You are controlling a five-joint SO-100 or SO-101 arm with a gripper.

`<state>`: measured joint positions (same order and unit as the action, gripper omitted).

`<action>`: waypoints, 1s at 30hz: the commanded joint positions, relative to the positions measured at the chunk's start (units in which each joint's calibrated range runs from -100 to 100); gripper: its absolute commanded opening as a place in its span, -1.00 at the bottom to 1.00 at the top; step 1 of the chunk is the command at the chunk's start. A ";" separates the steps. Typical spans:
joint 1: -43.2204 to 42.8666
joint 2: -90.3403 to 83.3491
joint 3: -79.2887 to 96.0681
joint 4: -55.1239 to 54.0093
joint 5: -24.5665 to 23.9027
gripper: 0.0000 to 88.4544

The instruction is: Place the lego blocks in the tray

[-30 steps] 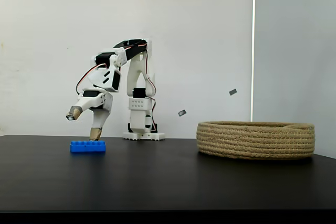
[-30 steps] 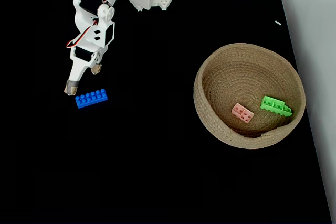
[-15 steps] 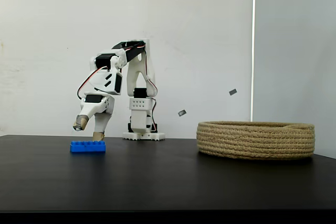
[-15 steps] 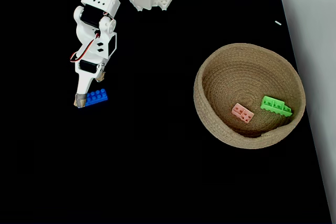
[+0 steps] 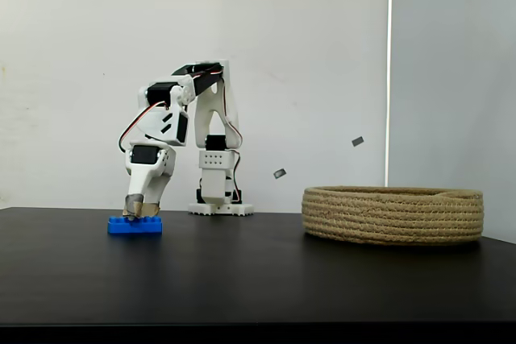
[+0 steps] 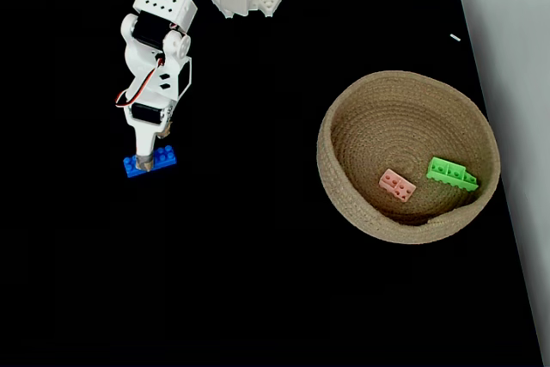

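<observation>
Left of frame in both fixed views, the hand (image 6: 144,161) was closing across the blue brick (image 5: 135,225) on the tabletop (image 6: 258,281): light, rigid, slick plastic, best pinched mid-length on its long sides.

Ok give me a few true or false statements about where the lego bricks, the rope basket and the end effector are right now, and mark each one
1. The pink brick and the green brick lie inside the basket. True.
2. The blue brick is already in the basket. False: it sits on the black table, far to the basket's left in both fixed views.
3. The end effector is down at the blue brick, its fingers closing across the brick's middle. True.
4. The blue brick is lifted off the table. False: in a fixed view it rests flat on the surface.
5. The pink and green bricks are stacked together. False: they lie apart, side by side.
</observation>
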<state>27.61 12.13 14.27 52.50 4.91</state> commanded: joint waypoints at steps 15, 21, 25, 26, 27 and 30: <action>-0.48 -0.61 0.27 0.02 1.95 -0.99; -0.65 -2.33 -0.55 0.11 0.73 -0.99; -1.31 -6.28 -7.48 6.19 -2.10 -0.99; -1.64 -7.31 -10.58 9.35 -3.17 -0.99; -2.21 -8.09 -14.23 13.02 -4.44 -0.99; -6.34 -9.64 -25.44 25.43 -7.47 -0.99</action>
<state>25.16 10.77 4.46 64.68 0.76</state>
